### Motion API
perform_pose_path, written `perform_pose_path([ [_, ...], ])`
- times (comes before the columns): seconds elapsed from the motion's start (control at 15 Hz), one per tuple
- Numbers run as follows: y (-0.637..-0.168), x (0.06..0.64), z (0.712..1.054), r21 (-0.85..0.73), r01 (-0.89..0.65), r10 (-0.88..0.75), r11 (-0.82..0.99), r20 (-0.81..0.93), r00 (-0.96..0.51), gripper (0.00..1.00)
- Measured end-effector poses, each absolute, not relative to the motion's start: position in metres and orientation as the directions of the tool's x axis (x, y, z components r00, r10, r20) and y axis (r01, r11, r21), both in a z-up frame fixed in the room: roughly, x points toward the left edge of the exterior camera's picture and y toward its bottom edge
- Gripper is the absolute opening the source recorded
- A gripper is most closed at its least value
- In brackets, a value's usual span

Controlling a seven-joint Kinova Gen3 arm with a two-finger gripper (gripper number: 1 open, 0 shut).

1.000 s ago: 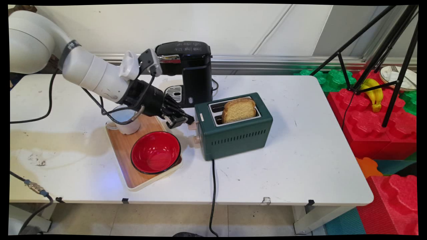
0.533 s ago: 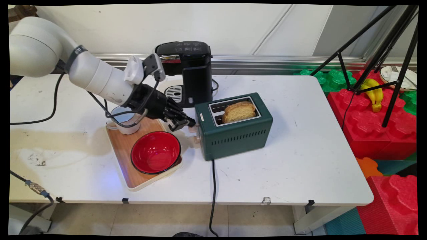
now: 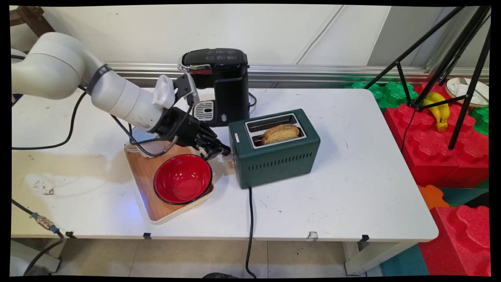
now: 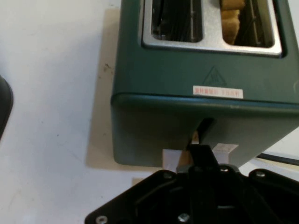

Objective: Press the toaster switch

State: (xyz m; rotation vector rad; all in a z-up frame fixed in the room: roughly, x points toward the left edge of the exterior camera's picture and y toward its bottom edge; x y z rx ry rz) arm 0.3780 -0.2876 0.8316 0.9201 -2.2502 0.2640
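Observation:
A dark green two-slot toaster (image 3: 274, 154) stands mid-table, and a slice of toast (image 3: 281, 133) sits low in its near slot. My gripper (image 3: 224, 151) is shut, its tips pressed against the cream lever (image 3: 230, 161) on the toaster's left end. The hand view shows the closed fingers (image 4: 202, 151) at the lever slot in the toaster's (image 4: 187, 116) end face. The cream lever (image 4: 172, 159) lies just under them, and the toast (image 4: 231, 18) shows in the right-hand slot.
Just left of the toaster, a wooden tray (image 3: 145, 176) carries a red bowl (image 3: 182, 179) and a white mug (image 3: 135, 148), half hidden by the arm. A black coffee machine (image 3: 223, 86) stands behind. The toaster's cord (image 3: 250, 227) drops over the front edge. Tripod legs (image 3: 450, 51) and red blocks (image 3: 442, 152) stand at the right.
The gripper has moved down along the toaster's left end with the lever. The toast has sunk from standing high out of the slot to lying low in it.

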Motion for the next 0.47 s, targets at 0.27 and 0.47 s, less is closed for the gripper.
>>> perform_pose_path([
  [0.27, -0.288, 0.378, 0.823, 0.065, -0.678, -0.544, 0.732, 0.656, -0.524, 0.0],
  [0.47, -0.287, 0.379, 0.819, 0.066, -0.676, -0.545, 0.734, 0.65, -0.529, 0.0],
])
